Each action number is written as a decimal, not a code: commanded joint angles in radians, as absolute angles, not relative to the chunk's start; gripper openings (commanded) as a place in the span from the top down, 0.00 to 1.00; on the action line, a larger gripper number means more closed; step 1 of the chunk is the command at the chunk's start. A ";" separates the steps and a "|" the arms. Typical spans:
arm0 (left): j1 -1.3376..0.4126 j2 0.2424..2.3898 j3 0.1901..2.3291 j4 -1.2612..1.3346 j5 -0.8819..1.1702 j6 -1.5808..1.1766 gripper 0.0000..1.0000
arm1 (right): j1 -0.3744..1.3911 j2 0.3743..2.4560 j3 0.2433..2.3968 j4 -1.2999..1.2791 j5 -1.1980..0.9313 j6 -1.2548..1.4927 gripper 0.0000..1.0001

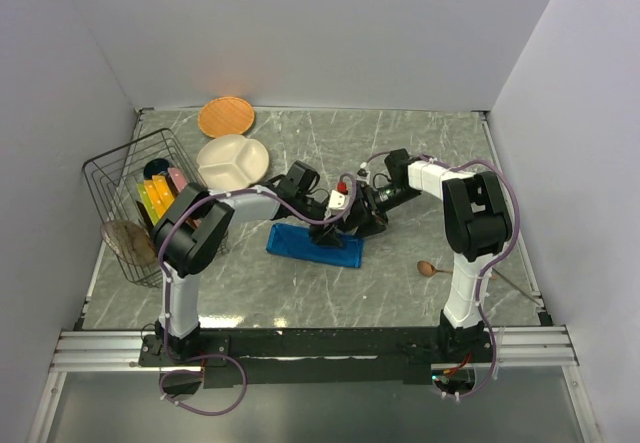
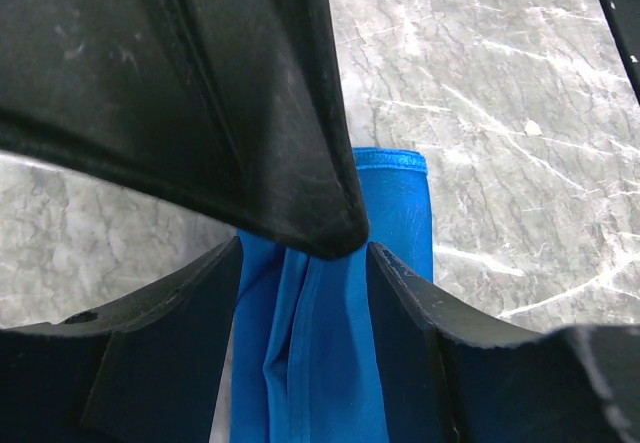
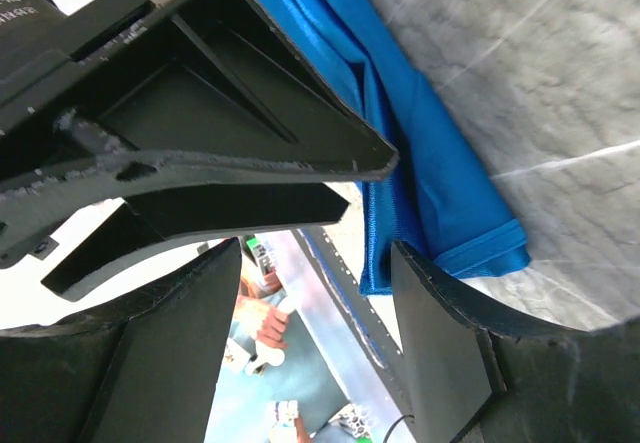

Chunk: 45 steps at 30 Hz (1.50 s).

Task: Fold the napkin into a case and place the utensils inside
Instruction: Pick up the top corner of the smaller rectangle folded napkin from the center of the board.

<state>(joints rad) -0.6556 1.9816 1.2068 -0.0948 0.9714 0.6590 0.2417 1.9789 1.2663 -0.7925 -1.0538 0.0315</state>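
Hidden: from above, my 2 claws overlap over the napkin [image 1: 312, 246] mid-table; tips unreadable there.
Left claw [image 2: 300, 258]: fingers apart, blue fold between.
Right claw [image 3: 318, 253]: fingers apart, beside the hemmed corner.
Spoon [image 1: 427, 268]: well apart, rightward.
Room: bare table [image 1: 300, 298] nearside.

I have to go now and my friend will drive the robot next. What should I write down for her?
The left gripper is open, low over the napkin, with cloth between its fingers.
The right gripper is open at the napkin's edge, close beside the left one.
The napkin lies mid-table, folded into a narrow blue strip.
The spoon lies on the table to the right, apart from the napkin.
Done: most of the folding, by the look of it.
Left: finish the case, then put the spoon and any other utensils inside.
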 commanded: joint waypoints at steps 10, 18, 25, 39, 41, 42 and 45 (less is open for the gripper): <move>-0.678 2.000 1.247 -0.117 1.039 0.736 0.64 | 0.255 1.942 1.305 -0.839 -1.101 -0.020 0.31; -0.680 1.967 1.213 -0.078 1.019 0.729 0.77 | 0.201 1.925 1.319 -0.809 -1.097 0.047 0.28; -0.680 1.951 1.212 -0.075 1.012 0.718 0.79 | 0.187 1.939 1.304 -0.813 -1.013 0.078 0.39; -0.693 1.974 1.246 -0.089 1.016 0.703 0.54 | 0.193 2.008 1.307 -0.891 -1.058 0.011 0.28; -0.695 1.977 1.252 -0.089 1.016 0.698 0.52 | 0.193 2.005 1.302 -0.881 -1.054 0.021 0.27; -0.695 1.982 1.255 -0.087 1.014 0.696 0.52 | 0.193 2.005 1.302 -0.879 -1.054 0.018 0.27; -0.698 1.988 1.259 -0.071 1.006 0.683 0.50 | 0.195 2.011 1.307 -0.893 -1.072 0.011 0.28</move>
<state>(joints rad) -0.6884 1.9961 1.2175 -0.1169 0.9672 0.6827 0.1879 2.0018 1.2839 -0.8623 -1.0401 0.0319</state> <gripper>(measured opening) 0.494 0.724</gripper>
